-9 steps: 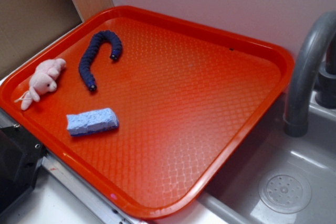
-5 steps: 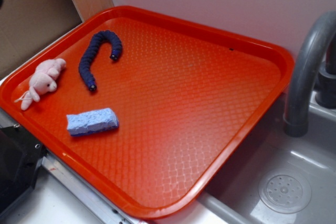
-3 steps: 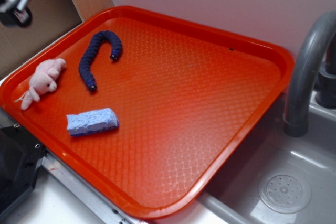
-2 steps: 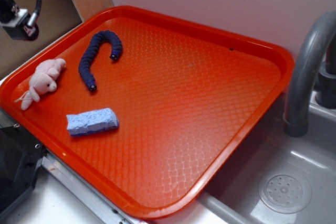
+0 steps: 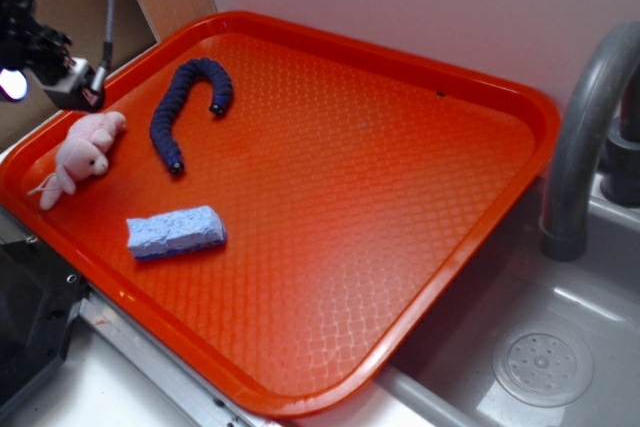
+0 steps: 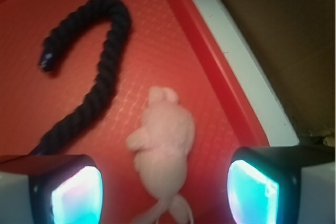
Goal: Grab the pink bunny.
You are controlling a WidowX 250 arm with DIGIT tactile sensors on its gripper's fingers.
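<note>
The pink bunny (image 5: 82,154) lies on the left corner of the orange tray (image 5: 400,147), ears trailing toward the front rim. In the wrist view the pink bunny (image 6: 164,148) shows between the two glowing pads (image 6: 77,195), which stand far apart. My gripper (image 6: 165,192) is open and hangs above the bunny, touching nothing. In the exterior view only part of my gripper shows at the upper left, just above and behind the bunny.
A dark blue plush worm (image 5: 185,102) curls right of the bunny; the worm (image 6: 94,72) also fills the wrist view's left. A light blue sponge (image 5: 176,231) lies nearer the front. A grey faucet (image 5: 585,137) and sink (image 5: 540,367) stand at the right. A cardboard wall (image 5: 60,7) backs the left.
The arm has come into view at the upper left and moved down and right toward the bunny. The bunny, worm and sponge have not moved.
</note>
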